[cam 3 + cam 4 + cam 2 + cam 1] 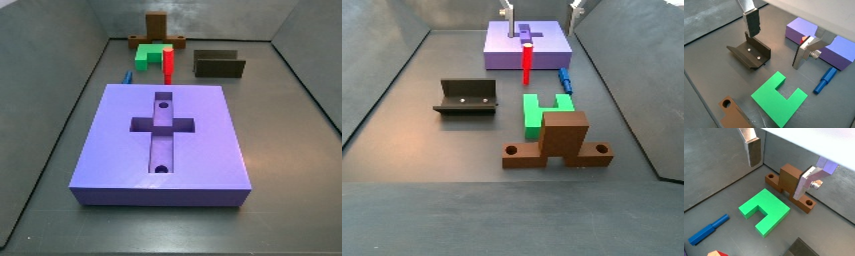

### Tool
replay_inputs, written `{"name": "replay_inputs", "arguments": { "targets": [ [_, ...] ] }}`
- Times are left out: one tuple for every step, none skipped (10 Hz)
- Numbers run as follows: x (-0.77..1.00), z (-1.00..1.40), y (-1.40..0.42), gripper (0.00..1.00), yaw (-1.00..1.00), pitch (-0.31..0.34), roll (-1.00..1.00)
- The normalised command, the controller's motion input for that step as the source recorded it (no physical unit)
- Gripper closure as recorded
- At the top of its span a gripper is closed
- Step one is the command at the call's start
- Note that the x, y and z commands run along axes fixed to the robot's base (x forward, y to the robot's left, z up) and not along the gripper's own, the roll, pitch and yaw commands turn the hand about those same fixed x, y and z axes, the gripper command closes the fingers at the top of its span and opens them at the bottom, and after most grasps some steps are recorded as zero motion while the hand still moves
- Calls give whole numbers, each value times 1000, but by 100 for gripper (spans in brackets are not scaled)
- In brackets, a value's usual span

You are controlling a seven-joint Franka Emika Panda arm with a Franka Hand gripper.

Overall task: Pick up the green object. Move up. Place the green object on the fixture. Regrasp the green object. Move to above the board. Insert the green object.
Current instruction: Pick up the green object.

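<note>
The green object (pixel 764 210) lies flat on the grey floor, notch showing, and also appears in the other wrist view (pixel 779 97) and both side views (pixel 151 52) (pixel 547 110). My gripper (pixel 776 180) (pixel 776 50) hangs high above the floor, open and empty, well clear of the green object. Its fingers (pixel 753 150) are far apart with nothing between them. The fixture (pixel 749 54) (pixel 466 97) stands apart to one side of the green object. The purple board (pixel 160 140) (pixel 527 42) (pixel 824 42) lies at the far end from the green object.
A brown cross-shaped stand (pixel 791 185) (pixel 560 140) stands right beside the green object. A red peg (pixel 527 58) (pixel 168 65) stands upright between green object and board. A small blue piece (pixel 565 80) (pixel 709 229) lies next to it. Grey walls ring the floor.
</note>
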Motion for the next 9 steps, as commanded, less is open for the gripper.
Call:
{"name": "replay_inputs", "arguments": {
  "targets": [
    [0,0,0,0,0,0,-7],
    [0,-14,0,0,0,-4,-7],
    [-143,-754,0,0,-9,-126,-151],
    [89,-1000,-309,0,-66,-29,0],
    [60,-1000,-531,0,-60,-26,44],
    [74,-1000,-523,0,-71,-30,51],
    [57,-1000,-431,0,-100,-27,39],
    [120,-1000,-71,0,0,-6,0],
    [66,-1000,0,0,0,0,-7]
  ]
}}
